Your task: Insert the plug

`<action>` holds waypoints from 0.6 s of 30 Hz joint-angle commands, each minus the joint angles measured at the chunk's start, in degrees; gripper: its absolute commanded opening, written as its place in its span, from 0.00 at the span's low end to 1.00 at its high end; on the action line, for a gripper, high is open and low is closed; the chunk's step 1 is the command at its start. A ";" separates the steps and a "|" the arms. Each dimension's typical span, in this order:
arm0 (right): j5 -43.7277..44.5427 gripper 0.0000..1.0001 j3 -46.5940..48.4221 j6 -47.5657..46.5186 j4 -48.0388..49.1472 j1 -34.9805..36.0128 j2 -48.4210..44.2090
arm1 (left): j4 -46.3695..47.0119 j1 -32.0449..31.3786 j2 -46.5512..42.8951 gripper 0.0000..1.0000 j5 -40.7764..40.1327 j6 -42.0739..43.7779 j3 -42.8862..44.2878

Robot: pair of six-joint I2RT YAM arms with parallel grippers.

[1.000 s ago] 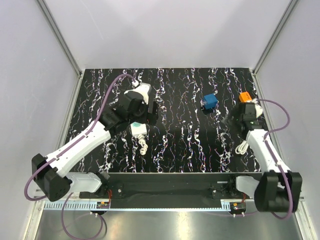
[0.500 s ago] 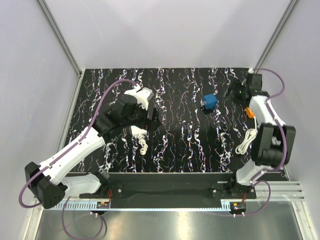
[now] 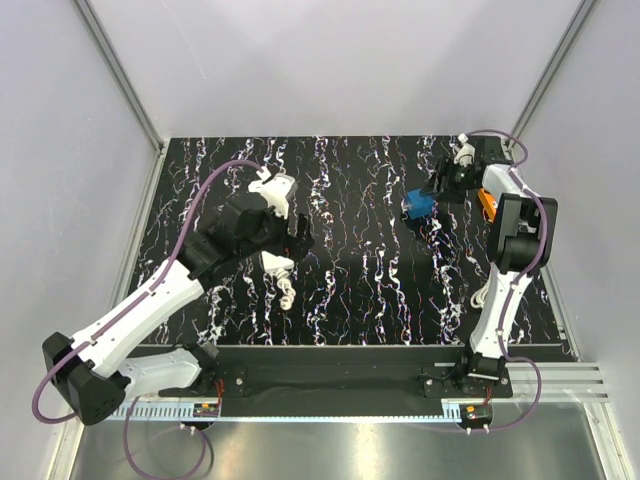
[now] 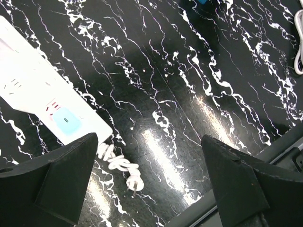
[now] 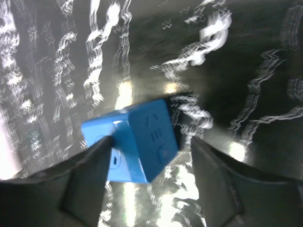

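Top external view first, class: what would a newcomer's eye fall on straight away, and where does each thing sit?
The black table streaked with white catches the eye first, and against it the bright blue cube socket at far right, with the right gripper astride it. At left, the left gripper hangs open above a white power strip and a loose white plug beside it.

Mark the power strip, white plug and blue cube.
power strip [image 4: 29, 72], left wrist view, on its white top face.
white plug [image 4: 133, 179], left wrist view, on the plug body.
blue cube [image 5: 152, 133], right wrist view, on its slotted face.
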 commanded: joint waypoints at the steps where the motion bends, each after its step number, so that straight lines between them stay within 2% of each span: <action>1: -3.14 0.68 0.32 -2.47 -2.06 2.63 -0.86 | 3.59 0.08 -0.31 0.96 -1.45 1.26 -0.32; 4: -0.86 0.57 -5.20 -2.39 -0.48 6.76 -3.66 | 3.76 0.08 0.13 0.95 0.13 2.22 0.03; 5: -0.33 0.47 -6.97 -1.61 0.48 7.82 -4.63 | 4.03 0.08 0.13 0.94 0.57 2.40 -0.05; 8: 3.44 0.40 -14.53 4.18 2.42 12.57 -9.38 | 4.82 0.08 0.65 0.93 4.08 4.68 -0.32; 10: 6.43 0.40 -20.83 11.53 3.39 14.24 -13.84 | 5.00 -0.01 1.97 0.91 6.27 6.35 -0.23; 13: 3.72 0.41 -29.97 18.59 8.13 15.91 -21.04 | 4.73 -0.36 4.34 0.89 8.56 8.55 0.47; 15: 2.75 0.52 -33.34 19.49 8.84 16.44 -24.49 | 4.64 -0.88 6.35 0.91 9.19 9.87 1.52; 16: 3.44 0.57 -34.05 19.84 8.58 16.36 -28.25 | 4.73 -1.06 7.32 0.96 10.23 11.96 2.05; 18: 5.02 0.61 -35.28 19.58 8.14 16.36 -32.13 | 4.12 -1.15 11.61 0.99 11.56 14.69 5.11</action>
